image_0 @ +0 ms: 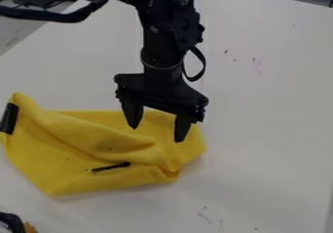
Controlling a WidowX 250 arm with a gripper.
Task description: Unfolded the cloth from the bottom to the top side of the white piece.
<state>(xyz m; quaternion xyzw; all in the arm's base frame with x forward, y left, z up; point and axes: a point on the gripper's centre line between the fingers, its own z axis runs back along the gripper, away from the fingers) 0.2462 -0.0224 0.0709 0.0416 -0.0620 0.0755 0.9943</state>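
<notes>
the white table (267, 81) is the largest thing and bears all the rest. the black arm (162, 37) comes in over the table's far side. the yellow cloth (91, 144) lies bunched on the table's left part, as the camera sees it, and looks light, limp and soft, with a slightly rough weave that should give good grip and little risk of slipping or breaking. it probably sags and creases once lifted, so a slow, low pull suits it. the gripper (156, 133) hangs above the table's left part, over the cloth, its 2 fingers apart with nothing pinched between them; whether the tips touch the fabric is unclear. the raised fold (139, 138) offers an easy pinch, but may gather 2 layers. the bottom corner (55, 190), toward the table's near side, seems a better hold: 1 shallow pinch there, clear of the tabletop.
</notes>
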